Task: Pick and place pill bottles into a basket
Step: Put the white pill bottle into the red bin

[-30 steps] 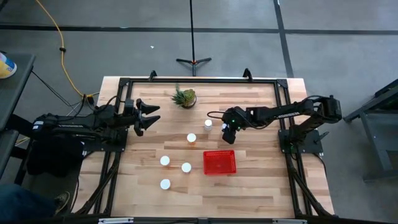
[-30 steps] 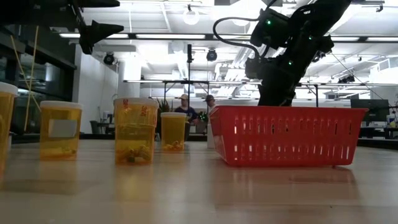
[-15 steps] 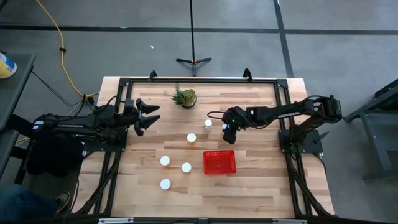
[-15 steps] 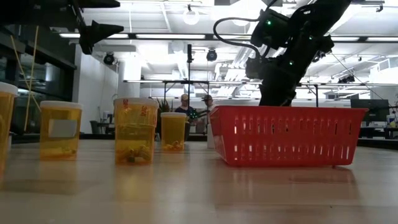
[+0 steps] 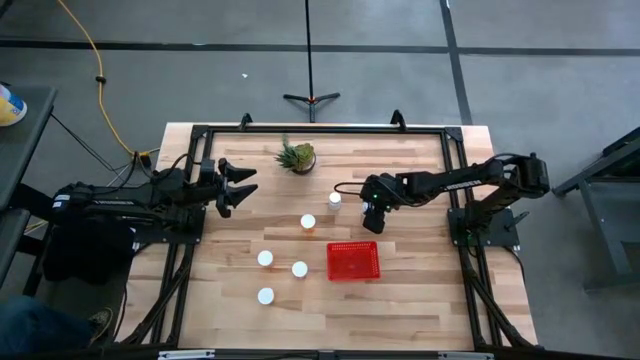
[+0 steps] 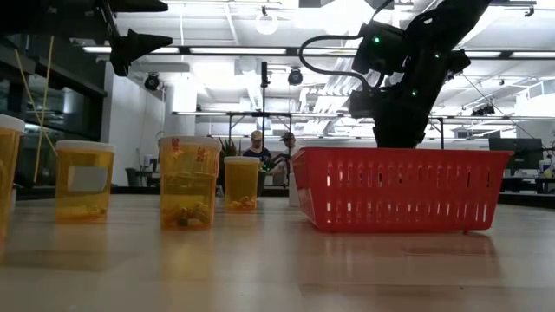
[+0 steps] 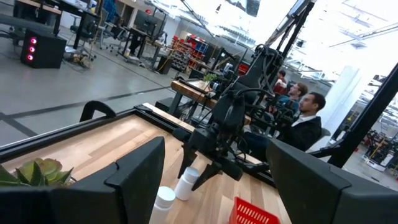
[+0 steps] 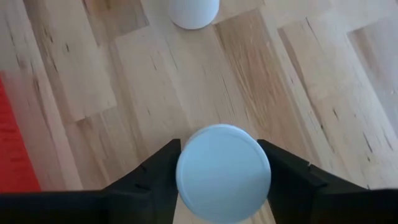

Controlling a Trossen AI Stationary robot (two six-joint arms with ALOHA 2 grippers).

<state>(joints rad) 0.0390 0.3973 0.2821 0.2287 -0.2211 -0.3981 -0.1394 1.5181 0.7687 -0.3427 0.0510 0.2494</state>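
Several white-capped pill bottles stand on the wooden table: one (image 5: 308,222) at the middle, one (image 5: 335,199) farther back, and three (image 5: 265,258) (image 5: 300,268) (image 5: 265,295) at the near left. The red basket (image 5: 353,260) sits right of them. My right gripper (image 5: 372,215) hangs slanting down just behind the basket, over another bottle's white cap (image 8: 224,171). Its fingers stand open on either side of that cap. My left gripper (image 5: 240,185) waits open, raised over the table's left side. My right gripper comes at the bottle slanting from above, and its two fingers (image 8: 158,171) stand close against opposite sides of the round cap (image 8: 186,180). Whether they touch it cannot be told. The bottle's body is hidden under the cap and, in the low view, behind the basket.
A small green potted plant (image 5: 297,156) stands at the far middle of the table. The bottle (image 8: 194,12) farther back is close in front of my right gripper, and the basket's red wall (image 8: 12,137) lies beside it. Bare wood lies right of the basket.
My right gripper has tipped at the wrist and its head has shifted a little toward the table's right edge. A white cap still shows beside it in the high view. The bottles and basket have kept their places.
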